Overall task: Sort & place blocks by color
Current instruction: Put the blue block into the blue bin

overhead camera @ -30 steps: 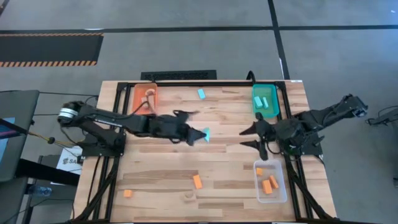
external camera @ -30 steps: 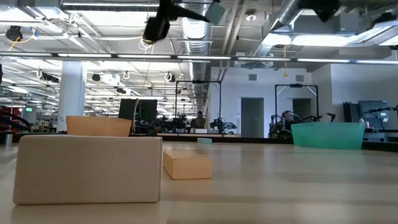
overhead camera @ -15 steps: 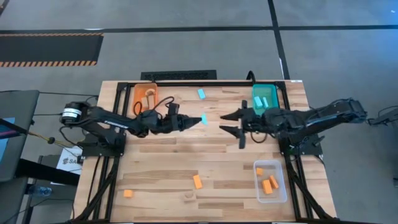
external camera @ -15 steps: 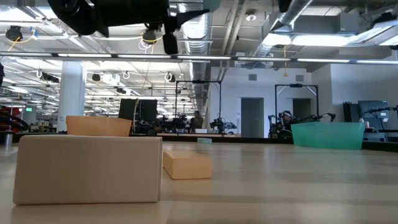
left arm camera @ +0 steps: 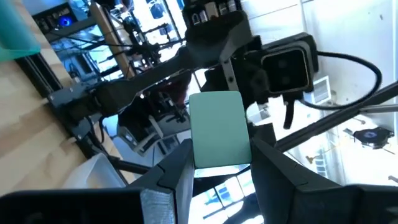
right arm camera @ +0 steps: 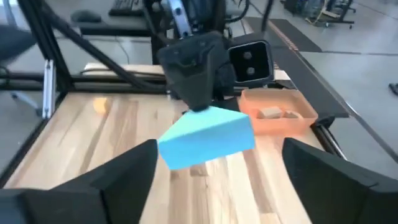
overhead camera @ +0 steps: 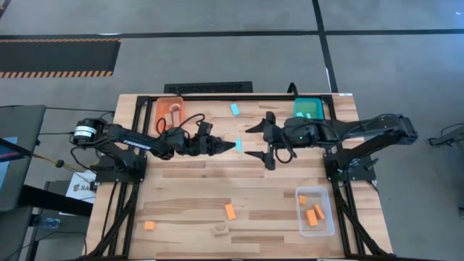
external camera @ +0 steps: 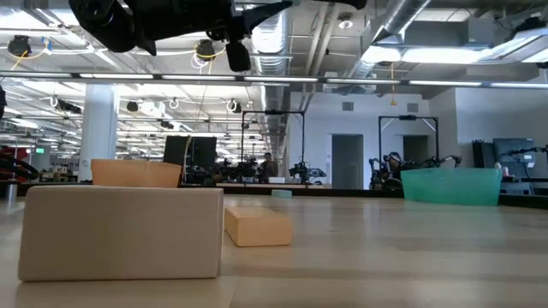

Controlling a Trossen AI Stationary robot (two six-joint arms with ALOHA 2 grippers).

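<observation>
Mid-table handover: left gripper (overhead camera: 230, 146) clamped on light blue block (overhead camera: 238, 145); right gripper (overhead camera: 262, 141) newly spread wide (moved in to receive).

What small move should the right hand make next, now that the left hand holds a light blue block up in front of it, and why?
Probably the right hand should ease forward until its open fingers stand on both sides of the light blue block, then close. The left hand holds that block above the table, and the right wrist view shows it between the right fingers but not yet touched.
</observation>
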